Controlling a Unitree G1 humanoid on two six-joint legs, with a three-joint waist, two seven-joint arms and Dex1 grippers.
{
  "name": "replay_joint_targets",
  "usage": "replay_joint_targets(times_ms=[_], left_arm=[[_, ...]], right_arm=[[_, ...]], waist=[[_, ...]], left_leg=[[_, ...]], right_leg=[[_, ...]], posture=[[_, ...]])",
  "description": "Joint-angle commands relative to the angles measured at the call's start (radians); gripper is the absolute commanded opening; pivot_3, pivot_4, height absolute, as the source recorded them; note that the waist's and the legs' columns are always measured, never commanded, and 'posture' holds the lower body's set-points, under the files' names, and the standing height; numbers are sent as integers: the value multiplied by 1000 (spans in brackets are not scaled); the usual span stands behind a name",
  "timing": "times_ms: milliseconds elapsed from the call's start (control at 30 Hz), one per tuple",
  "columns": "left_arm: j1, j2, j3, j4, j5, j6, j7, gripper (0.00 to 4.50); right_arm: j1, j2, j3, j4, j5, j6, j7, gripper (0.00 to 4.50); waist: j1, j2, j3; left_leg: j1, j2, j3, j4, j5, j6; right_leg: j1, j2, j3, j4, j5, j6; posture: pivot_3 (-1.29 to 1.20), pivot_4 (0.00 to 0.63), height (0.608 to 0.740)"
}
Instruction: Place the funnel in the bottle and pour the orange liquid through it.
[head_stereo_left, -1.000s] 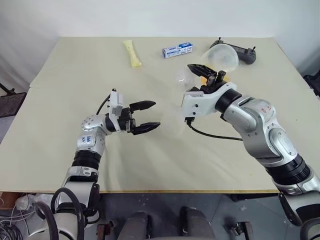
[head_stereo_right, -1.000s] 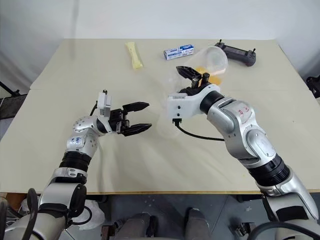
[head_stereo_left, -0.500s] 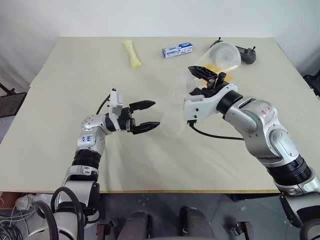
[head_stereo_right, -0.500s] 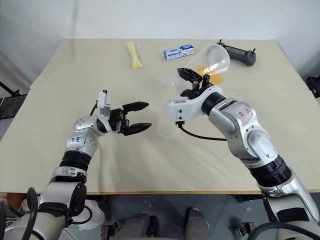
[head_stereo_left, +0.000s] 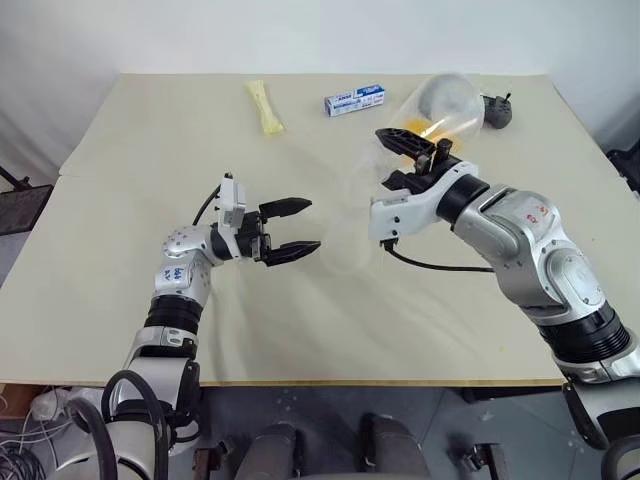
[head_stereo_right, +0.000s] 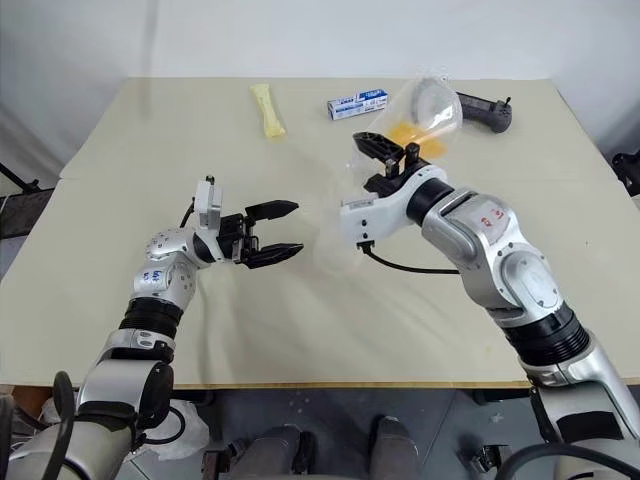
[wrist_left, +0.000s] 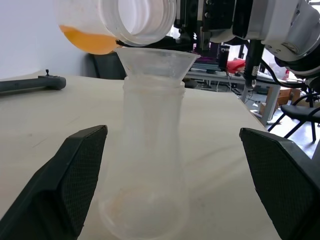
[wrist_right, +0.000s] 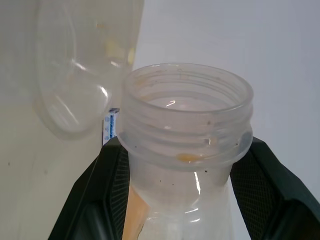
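The clear bottle (wrist_left: 150, 165) stands upright on the table with the transparent funnel (wrist_left: 156, 61) seated in its mouth. My left gripper (head_stereo_left: 310, 226) is open, its fingers pointing at the bottle and stopping short of it. My right gripper (head_stereo_left: 418, 150) is shut on the neck of a second clear flask (head_stereo_left: 440, 105), tipped over with its base raised. The flask's mouth (wrist_left: 137, 20) hangs just over the funnel's rim. The orange liquid (wrist_left: 90, 42) pools in the flask's lower side; none shows in the bottle.
At the far side of the table (head_stereo_left: 120, 200) lie a yellow packet (head_stereo_left: 264, 106), a blue-and-white box (head_stereo_left: 354, 99) and a black controller (head_stereo_left: 497, 108) behind the raised flask.
My right wrist has rolled, tipping the flask's base higher and its mouth down towards the funnel. The left gripper and the bottle have stayed put.
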Motion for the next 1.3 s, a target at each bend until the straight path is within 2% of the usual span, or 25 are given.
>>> replay_joint_targets(times_ms=[33, 400, 1300], left_arm=[[-20, 16, 13, -8, 3, 1, -8, 4500], [-35, 45, 19, 26, 16, -11, -13, 4500], [-60, 47, 18, 66, 23, -23, -30, 4500]], right_arm=[[-31, -14, -45, -21, -15, -25, -3, 2430], [-32, -16, -50, -18, -34, -83, 4, 2430], [-45, -49, -59, 29, -69, -177, -2, 2430]], waist=[[0, 0, 0], [0, 0, 0], [-1, 0, 0]], left_leg=[[0, 0, 0, 0, 0, 0], [0, 0, 0, 0, 0, 0], [0, 0, 0, 0, 0, 0]], right_leg=[[0, 0, 0, 0, 0, 0], [0, 0, 0, 0, 0, 0], [0, 0, 0, 0, 0, 0]], posture=[[0, 150, 740], [0, 150, 740], [0, 150, 740]])
